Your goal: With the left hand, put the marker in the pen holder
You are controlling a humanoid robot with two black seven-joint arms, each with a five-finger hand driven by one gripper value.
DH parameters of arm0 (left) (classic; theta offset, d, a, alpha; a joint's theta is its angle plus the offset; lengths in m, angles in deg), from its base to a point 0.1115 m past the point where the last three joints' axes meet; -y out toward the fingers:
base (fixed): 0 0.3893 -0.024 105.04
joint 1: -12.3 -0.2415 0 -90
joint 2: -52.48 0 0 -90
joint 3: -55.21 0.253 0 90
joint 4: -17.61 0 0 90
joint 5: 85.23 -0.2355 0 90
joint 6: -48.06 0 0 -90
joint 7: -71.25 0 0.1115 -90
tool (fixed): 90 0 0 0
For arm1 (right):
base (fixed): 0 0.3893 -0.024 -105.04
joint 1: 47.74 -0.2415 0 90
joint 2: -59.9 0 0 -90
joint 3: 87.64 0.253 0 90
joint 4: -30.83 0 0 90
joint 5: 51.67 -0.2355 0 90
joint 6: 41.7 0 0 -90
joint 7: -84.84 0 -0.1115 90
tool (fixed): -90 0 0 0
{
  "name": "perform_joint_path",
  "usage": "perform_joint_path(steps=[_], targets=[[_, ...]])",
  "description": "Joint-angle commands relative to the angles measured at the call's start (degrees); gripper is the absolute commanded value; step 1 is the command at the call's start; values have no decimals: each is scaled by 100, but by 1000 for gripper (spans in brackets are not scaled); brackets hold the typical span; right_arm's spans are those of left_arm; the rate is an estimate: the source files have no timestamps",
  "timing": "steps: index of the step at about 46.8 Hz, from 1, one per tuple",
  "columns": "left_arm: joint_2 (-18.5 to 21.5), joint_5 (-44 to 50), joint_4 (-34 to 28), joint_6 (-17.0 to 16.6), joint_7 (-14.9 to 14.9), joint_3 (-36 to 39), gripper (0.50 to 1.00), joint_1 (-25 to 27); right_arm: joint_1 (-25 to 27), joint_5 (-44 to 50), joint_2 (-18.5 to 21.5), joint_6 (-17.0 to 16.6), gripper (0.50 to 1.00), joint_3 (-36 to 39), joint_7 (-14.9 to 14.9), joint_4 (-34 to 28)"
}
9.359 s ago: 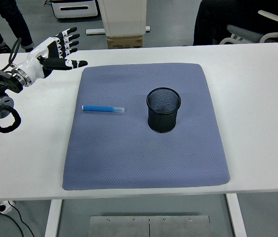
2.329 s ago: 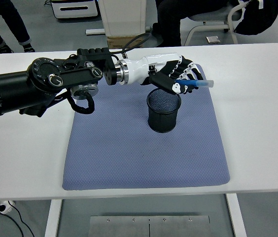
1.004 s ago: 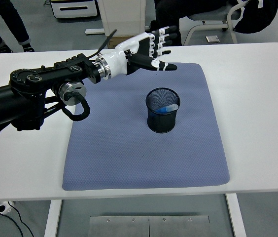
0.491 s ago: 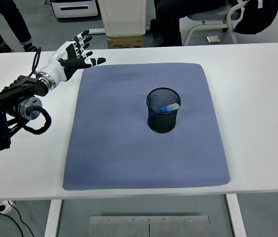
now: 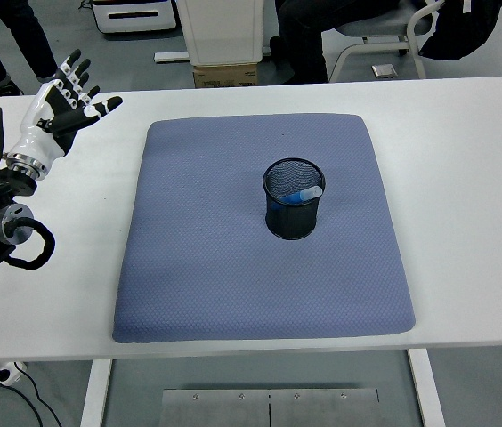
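Robot hand (image 5: 60, 102), the left one, sits at the upper left of the frame with fingers spread and nothing in it, well apart from the pen holder (image 5: 294, 199); the marker (image 5: 303, 193) lies inside that black mesh cup at mid-frame on the blue mat (image 5: 233, 267); the placing looks done, with nothing left on the worktop (image 5: 465, 178) to fetch.

One blue marker (image 5: 303, 193), one black mesh pen holder (image 5: 294, 212), one blue-grey mat (image 5: 233, 267), one white worktop (image 5: 465, 178), one robot hand (image 5: 55, 111) in view
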Motion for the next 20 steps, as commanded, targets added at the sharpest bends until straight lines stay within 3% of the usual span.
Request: perform_joint_path(steps=[1,11,20], targets=[[38,1,0,-6,-2,-206,1000,-219,1,0,0,7,1000,1,-1,2],[126,-8,0,-6,-2,-567,1000,-650,71,9,0,-72,1000,-16,34,213],[161,-8,0,3,-2,-575,1000,-685,89,0,0,-90,1000,-7,201,407]])
